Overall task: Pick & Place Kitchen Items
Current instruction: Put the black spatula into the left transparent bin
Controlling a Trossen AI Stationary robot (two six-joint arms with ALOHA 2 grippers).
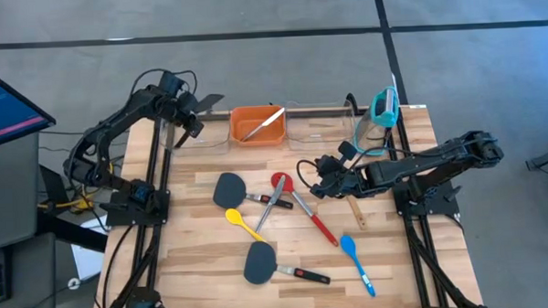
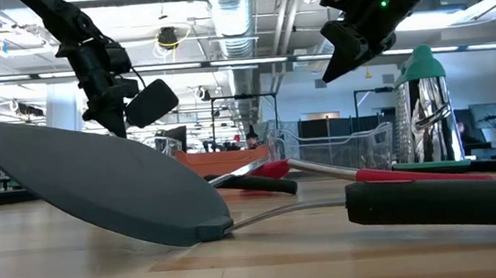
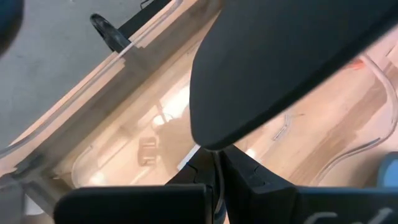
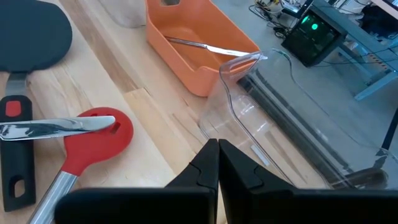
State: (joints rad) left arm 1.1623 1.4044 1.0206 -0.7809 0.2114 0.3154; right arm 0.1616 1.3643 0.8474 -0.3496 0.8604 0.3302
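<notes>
Black spatula [image 3: 280,62] hangs clamped in the left tool [image 1: 192,109], its head held above the clear bin [image 1: 200,131] at the far left of the counter [image 1: 397,269]. The right tool [image 1: 313,175] hovers with its fingers [image 4: 205,168] pressed together, empty, just past the red spoon [image 1: 298,201] and near the middle clear bin [image 1: 317,125]. An orange bin [image 1: 257,125] between the two clear ones holds a metal utensil [image 1: 262,124]. On the counter lie two more black spatulas [image 1: 231,189] [image 1: 264,262], a metal knife [image 1: 272,206] crossing the red spoon's bowl, a yellow spoon [image 1: 241,223] and a blue spoon [image 1: 354,257]. A wooden utensil [image 1: 356,212] shows partly under the right arm, and a teal-topped grater [image 1: 384,109] stands at the far right corner
</notes>
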